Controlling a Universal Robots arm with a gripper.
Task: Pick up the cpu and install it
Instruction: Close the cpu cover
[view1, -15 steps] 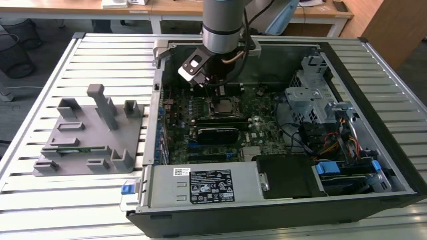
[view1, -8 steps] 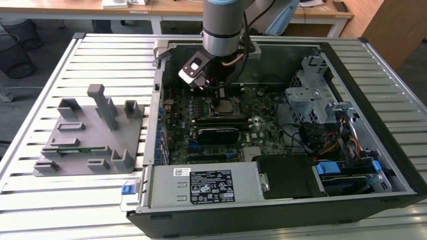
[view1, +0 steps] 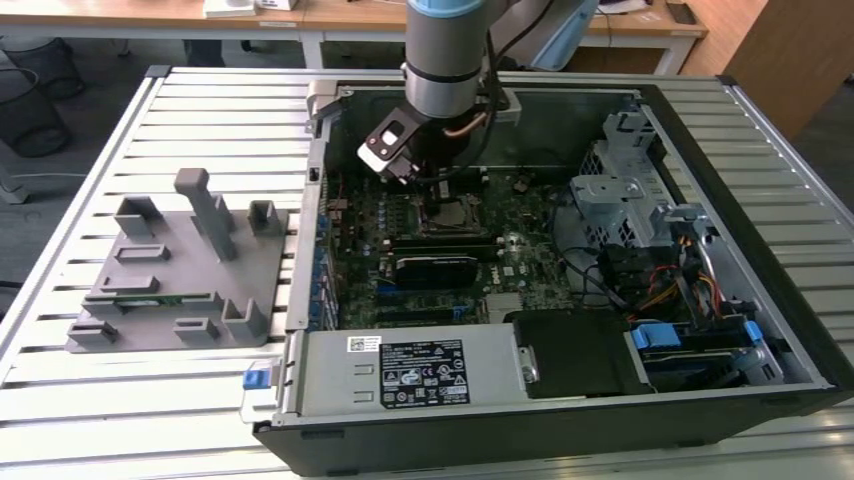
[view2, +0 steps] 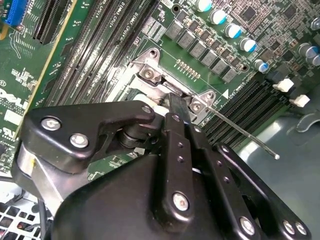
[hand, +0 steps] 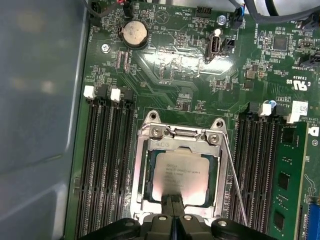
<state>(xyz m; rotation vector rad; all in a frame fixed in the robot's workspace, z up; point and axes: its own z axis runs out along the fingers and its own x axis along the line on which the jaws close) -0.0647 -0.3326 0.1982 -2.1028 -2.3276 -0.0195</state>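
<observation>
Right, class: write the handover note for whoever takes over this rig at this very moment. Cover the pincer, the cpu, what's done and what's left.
The pincer is shut and holds nothing; its tips are at the cpu's edge, inside the open computer case.
The cpu lies flat in the motherboard socket, silver top up.
Done: cpu picked up and placed in the socket.
Left: the thin socket lever does not look latched, so the install is unconfirmed.
</observation>
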